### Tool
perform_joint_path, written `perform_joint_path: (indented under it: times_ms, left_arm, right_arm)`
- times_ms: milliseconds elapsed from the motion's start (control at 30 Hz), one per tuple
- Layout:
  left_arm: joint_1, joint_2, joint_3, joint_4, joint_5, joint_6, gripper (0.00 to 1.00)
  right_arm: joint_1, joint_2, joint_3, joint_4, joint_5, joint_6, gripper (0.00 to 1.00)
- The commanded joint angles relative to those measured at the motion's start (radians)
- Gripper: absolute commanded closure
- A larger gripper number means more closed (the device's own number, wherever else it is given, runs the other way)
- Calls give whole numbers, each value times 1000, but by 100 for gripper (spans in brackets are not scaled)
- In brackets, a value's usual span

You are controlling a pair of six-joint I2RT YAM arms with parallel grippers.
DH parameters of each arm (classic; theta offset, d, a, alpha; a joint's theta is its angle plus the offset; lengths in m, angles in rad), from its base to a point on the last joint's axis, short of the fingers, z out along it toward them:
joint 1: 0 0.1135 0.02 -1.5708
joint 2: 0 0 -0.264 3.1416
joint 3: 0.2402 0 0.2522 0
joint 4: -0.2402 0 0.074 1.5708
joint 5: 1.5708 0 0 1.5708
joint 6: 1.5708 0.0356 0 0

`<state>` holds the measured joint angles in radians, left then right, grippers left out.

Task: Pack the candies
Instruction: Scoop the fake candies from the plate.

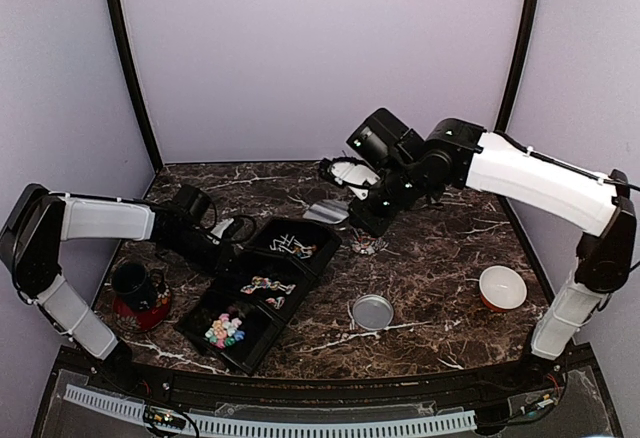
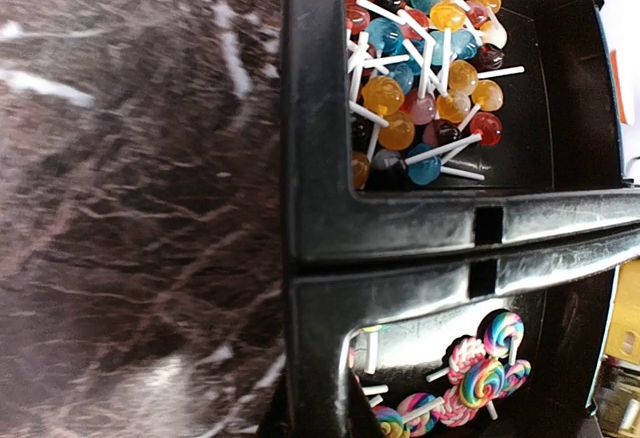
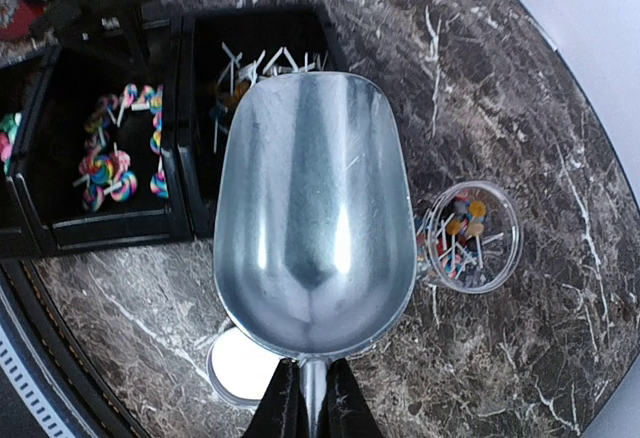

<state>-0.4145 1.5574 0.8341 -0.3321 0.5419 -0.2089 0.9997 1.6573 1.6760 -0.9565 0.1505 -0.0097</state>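
The back wall (image 1: 320, 58) is looking pale purple and plain. A side wall (image 1: 50, 78) is standing on the left and another one (image 1: 590, 48) on the right, both showing the same colour. A black post (image 1: 130, 68) is running up in the left corner and a second one (image 1: 520, 43) in the right corner. The table (image 1: 440, 258) is showing dark brown stone with thin white lines. Soft light is shining on it. A white strip (image 1: 300, 425) with little teeth is lying along the near edge.
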Motion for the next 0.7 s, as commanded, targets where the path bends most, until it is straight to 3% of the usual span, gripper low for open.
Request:
perform_joint_path:
  times_ms: [0, 333, 667]
  left_arm:
    - [0, -73, 41, -24, -48, 21, 100]
    - [-65, -80, 72, -95, -252, 61, 100]
    - [-110, -87, 86, -120, -341, 74, 100]
  right_arm:
    - [21, 47, 59, -79, 3, -23, 100]
    - [49, 160, 100, -154, 41, -35, 100]
    - [67, 270, 178, -231, 78, -48, 100]
